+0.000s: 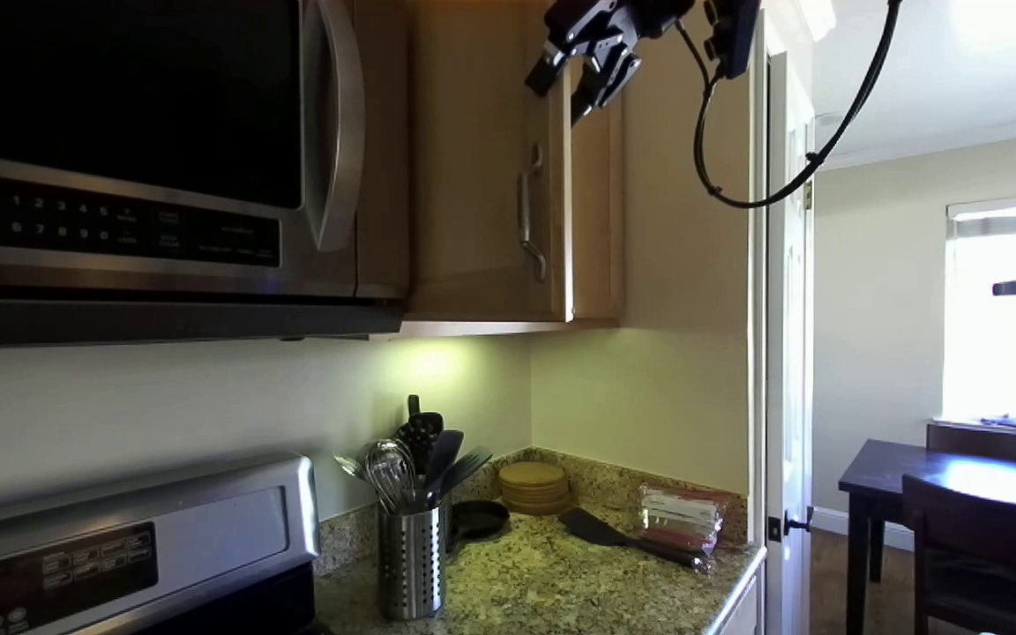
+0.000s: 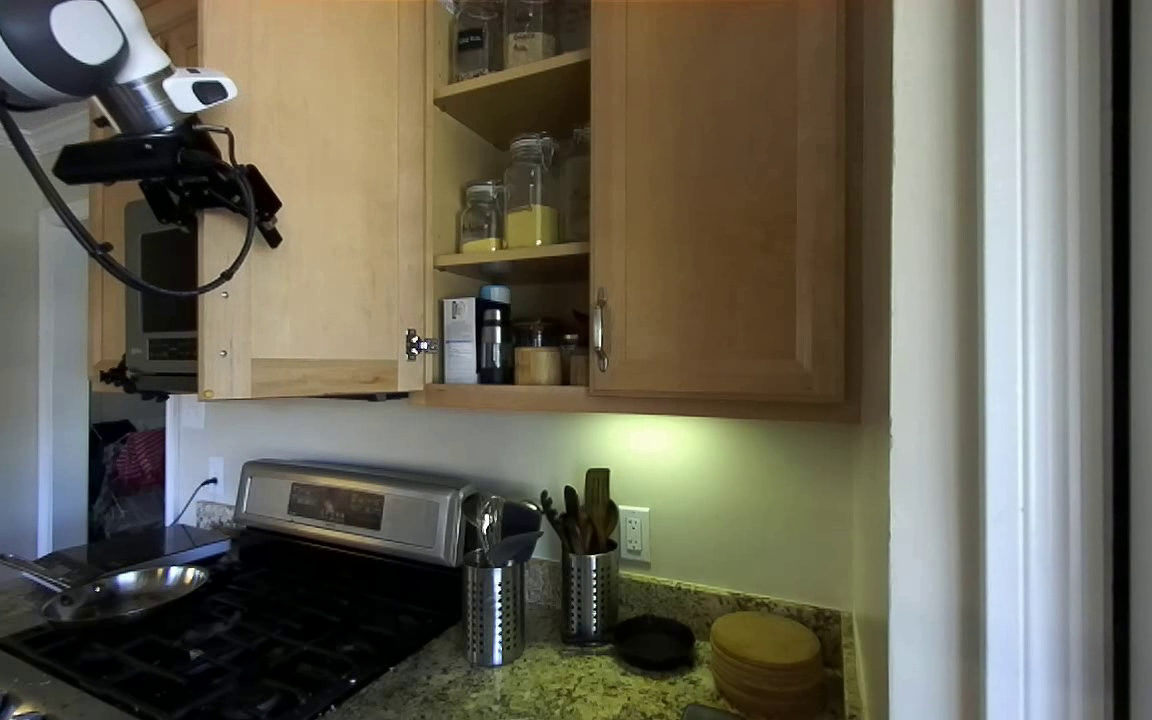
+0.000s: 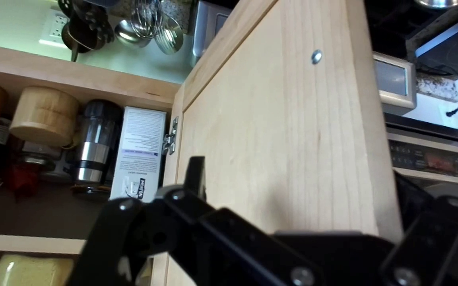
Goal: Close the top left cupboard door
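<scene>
The top left cupboard door (image 2: 326, 200) is light-brown wood and stands swung open. An exterior view shows its outer face (image 1: 473, 176) with the silver bar handle (image 1: 526, 212) near its free edge. The wrist view shows its pale inner face (image 3: 245, 131) and a hinge (image 3: 169, 139) at the cabinet side. My black gripper (image 1: 568, 88) is open, its fingers on either side of the door's free edge, above the handle. In the wrist view the gripper (image 3: 300, 180) has one finger before the inner face; the other is visible just past the door's free edge. Contact cannot be told.
The matching door (image 2: 716, 200) to the right is shut. Shelves (image 2: 511, 260) inside hold jars and a white box (image 3: 139, 151). A steel microwave (image 1: 120, 115) is beside the open door. The stove (image 2: 236, 590) and utensil holders (image 2: 494, 610) stand below. A cable (image 2: 136, 285) hangs from the arm.
</scene>
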Robot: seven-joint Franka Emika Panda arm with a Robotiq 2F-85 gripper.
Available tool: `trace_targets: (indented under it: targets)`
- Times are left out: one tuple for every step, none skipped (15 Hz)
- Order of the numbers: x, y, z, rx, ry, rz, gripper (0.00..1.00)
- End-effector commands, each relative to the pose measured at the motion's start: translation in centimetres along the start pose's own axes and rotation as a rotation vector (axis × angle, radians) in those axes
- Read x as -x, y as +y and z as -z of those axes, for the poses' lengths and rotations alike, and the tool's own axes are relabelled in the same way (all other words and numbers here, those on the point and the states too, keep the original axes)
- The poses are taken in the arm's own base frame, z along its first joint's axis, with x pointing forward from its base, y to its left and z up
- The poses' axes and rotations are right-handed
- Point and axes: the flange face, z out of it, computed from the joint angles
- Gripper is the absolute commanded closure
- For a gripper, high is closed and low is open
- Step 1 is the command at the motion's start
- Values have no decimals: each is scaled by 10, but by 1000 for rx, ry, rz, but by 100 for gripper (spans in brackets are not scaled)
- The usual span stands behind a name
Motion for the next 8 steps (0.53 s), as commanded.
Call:
trace_targets:
  targets:
    - [3,45,-13,116,-10,-61,0]
    - [5,48,-12,127,-14,-66,0]
    - [6,51,-12,136,-17,-70,0]
    - [7,57,-14,151,-24,-81,0]
    - [8,62,-15,161,-28,-91,0]
    - [9,70,-17,176,-35,-108,0]
    - [11,76,-18,198,-39,-118,0]
    - [12,87,-22,226,-49,-133,0]
